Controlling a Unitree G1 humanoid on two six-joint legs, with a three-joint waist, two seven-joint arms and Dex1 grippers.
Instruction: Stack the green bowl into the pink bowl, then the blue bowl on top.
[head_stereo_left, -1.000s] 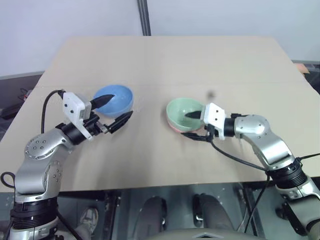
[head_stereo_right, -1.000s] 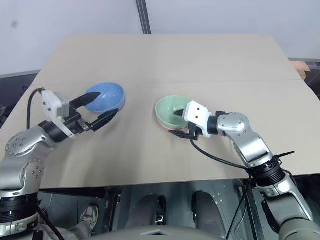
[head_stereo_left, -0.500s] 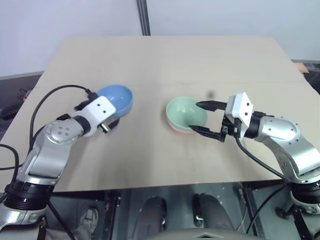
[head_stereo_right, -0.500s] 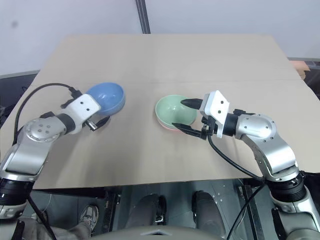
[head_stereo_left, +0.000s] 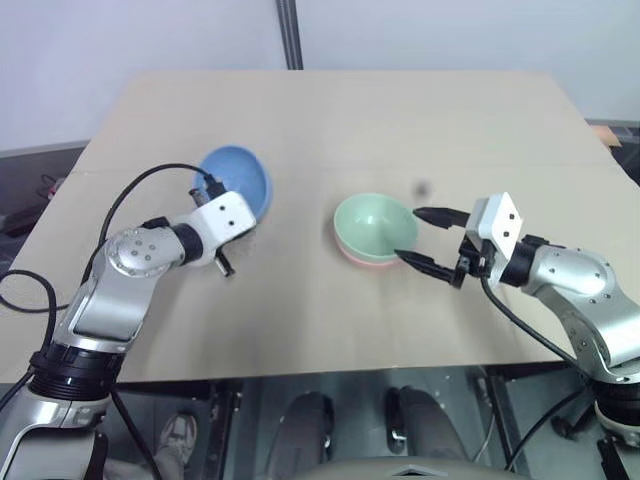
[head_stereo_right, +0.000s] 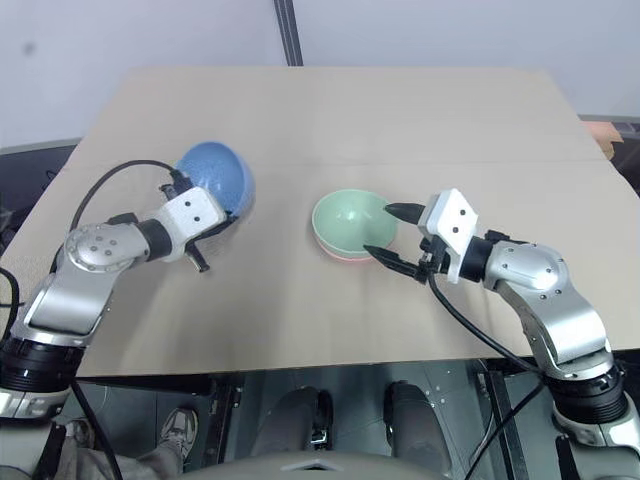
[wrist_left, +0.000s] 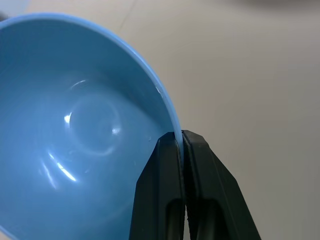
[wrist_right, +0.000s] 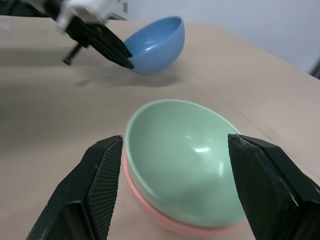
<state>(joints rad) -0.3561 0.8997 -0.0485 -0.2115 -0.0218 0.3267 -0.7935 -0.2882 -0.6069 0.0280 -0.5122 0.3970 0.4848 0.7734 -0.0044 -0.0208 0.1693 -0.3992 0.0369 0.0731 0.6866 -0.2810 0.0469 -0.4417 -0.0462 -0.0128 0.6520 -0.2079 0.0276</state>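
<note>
Left wrist view gave the plainest look at the grip: the left pincer (wrist_left: 182, 142) was clenched on the rim of the blue bowl (wrist_left: 75, 130), one finger inside the wall and one outside, with no gap left between them but the rim itself. From the head cameras that bowl (head_stereo_left: 238, 180) sat tipped up on its edge at the left side of the bench (head_stereo_left: 330, 110), its hollow turned toward the arm; whether its far edge was touching the bench or just off it, I could not say for sure.

What the next move hung on was the stack. The green bowl (head_stereo_left: 374, 226) was already nested in the pink bowl (head_stereo_left: 365, 259), of which a thin salmon band showed beneath it, and the pair stood upright, well apart from the blue bowl, to the robot's right of it. So I judged the carry would have to run rightward across the bench, the bowl levelled before it went down.

The right pincer (head_stereo_left: 426, 239) hung just beside the stack on its right, fingers spread wide, gripping nothing and touching neither bowl. I judged it might need to stand clear.
</note>
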